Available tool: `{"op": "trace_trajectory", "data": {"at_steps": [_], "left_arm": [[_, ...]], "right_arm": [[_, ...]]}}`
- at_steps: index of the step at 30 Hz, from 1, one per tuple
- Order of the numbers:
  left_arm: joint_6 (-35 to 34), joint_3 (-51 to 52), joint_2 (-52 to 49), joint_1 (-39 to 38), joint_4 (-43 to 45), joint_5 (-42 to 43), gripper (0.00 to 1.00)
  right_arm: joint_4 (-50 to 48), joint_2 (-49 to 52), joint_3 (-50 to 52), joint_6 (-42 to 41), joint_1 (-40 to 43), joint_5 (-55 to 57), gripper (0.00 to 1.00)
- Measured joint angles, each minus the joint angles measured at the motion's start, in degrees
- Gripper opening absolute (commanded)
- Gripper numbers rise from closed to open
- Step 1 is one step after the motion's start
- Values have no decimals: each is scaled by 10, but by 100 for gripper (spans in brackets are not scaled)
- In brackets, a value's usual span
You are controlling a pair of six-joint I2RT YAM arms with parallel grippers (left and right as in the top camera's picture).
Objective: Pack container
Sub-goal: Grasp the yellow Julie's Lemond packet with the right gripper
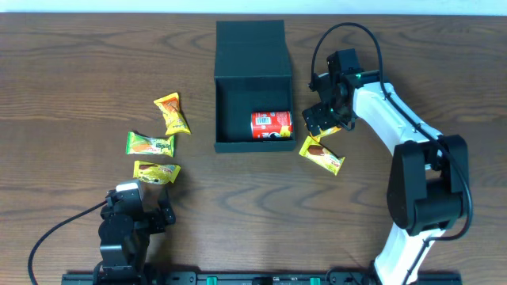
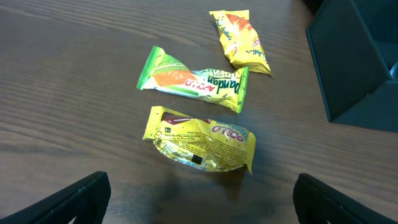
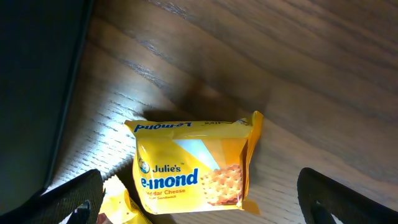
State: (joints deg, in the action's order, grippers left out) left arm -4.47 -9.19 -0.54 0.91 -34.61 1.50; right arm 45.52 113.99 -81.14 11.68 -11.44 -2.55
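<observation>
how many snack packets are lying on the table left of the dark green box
3: an orange-yellow packet nearest the dark teal-green cardboard box, a green packet below it, and a yellow packet by the left gripper. None seems hidden there.

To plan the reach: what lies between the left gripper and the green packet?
The yellow packet, clearest in the left wrist view.
</observation>
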Motion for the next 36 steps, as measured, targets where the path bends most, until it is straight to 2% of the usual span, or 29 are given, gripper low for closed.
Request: {"op": "trace_trajectory", "data": {"at_steps": [20,21,25,30,33,36], "left_arm": [[0,0,0,0,0,0,95],[0,0,0,0,0,0,95],[0,0,0,0,0,0,95],[0,0,0,0,0,0,95],[0,0,0,0,0,0,95],[0,0,0,0,0,0,95]], "right_arm": [[-2,28,0,0,-1,0,96],[-2,29,0,0,-1,0,94],[-4,34,0,4,-1,0,75],[-7,38,0,5,-1,0,74],[-7,38,0,7,-1,0,67],[-8,38,0,7,-1,0,66]]}}
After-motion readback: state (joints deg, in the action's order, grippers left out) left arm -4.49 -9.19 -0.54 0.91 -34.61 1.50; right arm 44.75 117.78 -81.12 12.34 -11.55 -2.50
